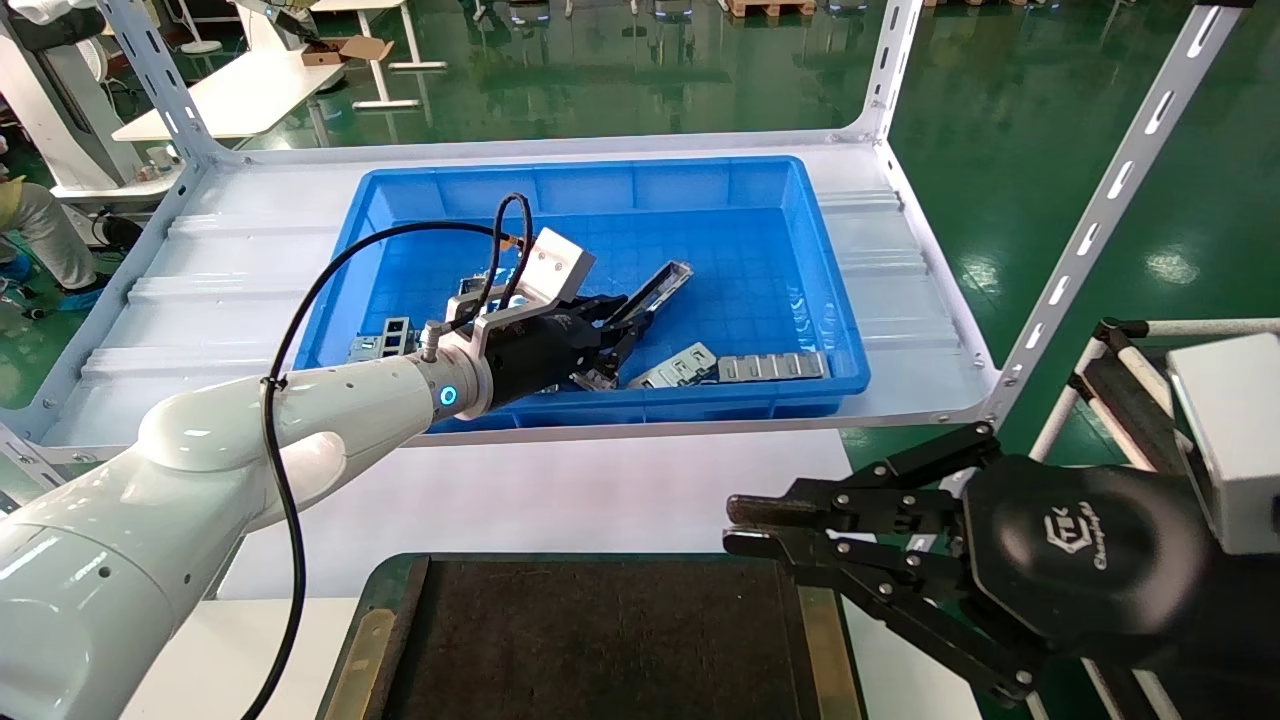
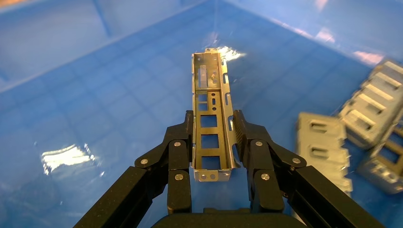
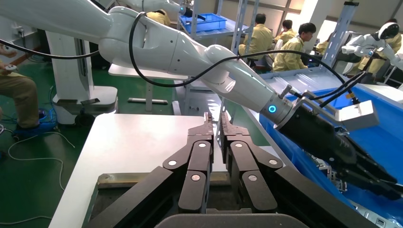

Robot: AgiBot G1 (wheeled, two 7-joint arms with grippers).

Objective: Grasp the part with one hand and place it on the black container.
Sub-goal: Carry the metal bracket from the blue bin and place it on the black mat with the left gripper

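Steel trough gripped over the blue bin

Pale ribbed sheet metal forms the shelf (image 1: 900, 260), framed by slotted angle posts, and a deep glossy blue plastic bin (image 1: 600, 190) with a faint grid on its floor fills most of it. Nearer the robot, at the front edge of the white table (image 1: 560, 490), lies the black container (image 1: 600, 640): a wide flat tray with a matte, slightly grainy dark surface, brass-coloured strips down both sides and a rounded dark rim.

A glossy white left arm (image 1: 200, 470) with a looping black cable reaches into the bin, where the left hand (image 2: 212, 137) is clamped on the part (image 2: 211, 118). Its jointed black fingers (image 2: 178, 156) press against both raised side walls of the long, thin silver-grey trough, whose floor carries a row of rectangular cutouts. The part juts forward from the claw, above the bin floor.

Flat silver strips (image 1: 770, 366) with square windows lie along the bin's front wall.

At the table's right edge, just beside the tray, the right hand (image 1: 740, 527) hangs with its linkage fingers closed together and nothing between them.
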